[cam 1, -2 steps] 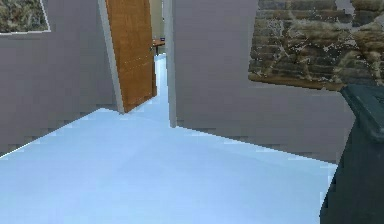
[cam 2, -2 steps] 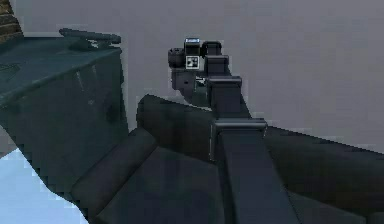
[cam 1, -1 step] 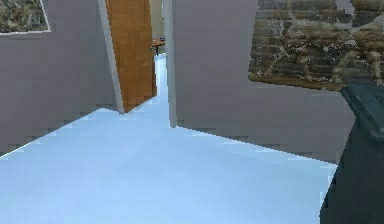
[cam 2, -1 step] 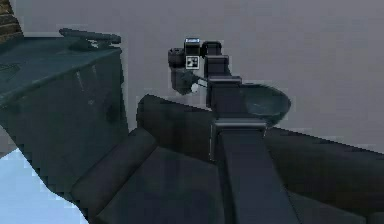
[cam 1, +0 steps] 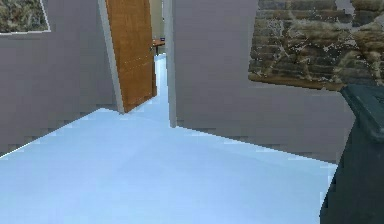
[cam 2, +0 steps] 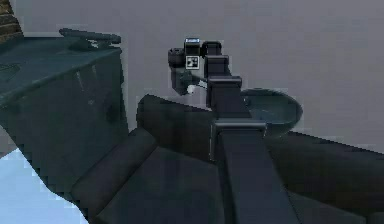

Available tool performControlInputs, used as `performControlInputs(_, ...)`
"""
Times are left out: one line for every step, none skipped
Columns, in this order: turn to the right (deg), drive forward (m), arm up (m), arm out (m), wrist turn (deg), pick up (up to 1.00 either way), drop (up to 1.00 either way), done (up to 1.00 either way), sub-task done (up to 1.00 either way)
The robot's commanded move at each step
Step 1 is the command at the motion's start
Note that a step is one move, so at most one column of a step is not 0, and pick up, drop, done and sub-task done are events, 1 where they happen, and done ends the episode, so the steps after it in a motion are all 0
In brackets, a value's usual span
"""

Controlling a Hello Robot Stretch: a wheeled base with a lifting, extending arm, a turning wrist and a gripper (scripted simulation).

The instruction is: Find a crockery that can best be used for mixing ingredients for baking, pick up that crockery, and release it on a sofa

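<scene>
"Arm side view: where does the crockery sit?" asks the first observer.

"A dark grey-blue round bowl [cam 2: 268, 108] shows just right of the dark square arm bar [cam 2: 245, 170], at the upper edge of a dark, thick-cushioned sofa [cam 2: 150, 170], with the grey wall behind it. Whether it rests on the sofa's back or on the seat cannot be told."

"And the pincer?"

"The pincer [cam 2: 180, 82] stands at the arm's far end, below and left of the two small white marked squares [cam 2: 190, 56], above the sofa's back. Its far end is hard to make out against the cushions, so its state cannot be told, nor whether it grips anything."

"What else is near the sofa?"

"A dark teal cabinet [cam 2: 60, 100] stands at the sofa's left end, with a flat dark object [cam 2: 90, 37] lying on top."

"And ahead of the robot?"

"In the forward view, a pale blue-white floor [cam 1: 150, 170] runs to grey walls. An orange-brown wooden door [cam 1: 131, 50] stands ajar at a doorway. A large brown, mottled wall picture [cam 1: 315, 42] hangs right of it, and a smaller framed picture [cam 1: 20, 15] hangs at the upper left corner."
</scene>
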Motion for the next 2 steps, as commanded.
performControlInputs(0.0, 0.0, -0.4, 0.0, 0.0, 0.0, 0.0, 0.0, 0.0)
performControlInputs(0.0, 0.0, -0.32, 0.0, 0.0, 0.0, 0.0, 0.0, 0.0)
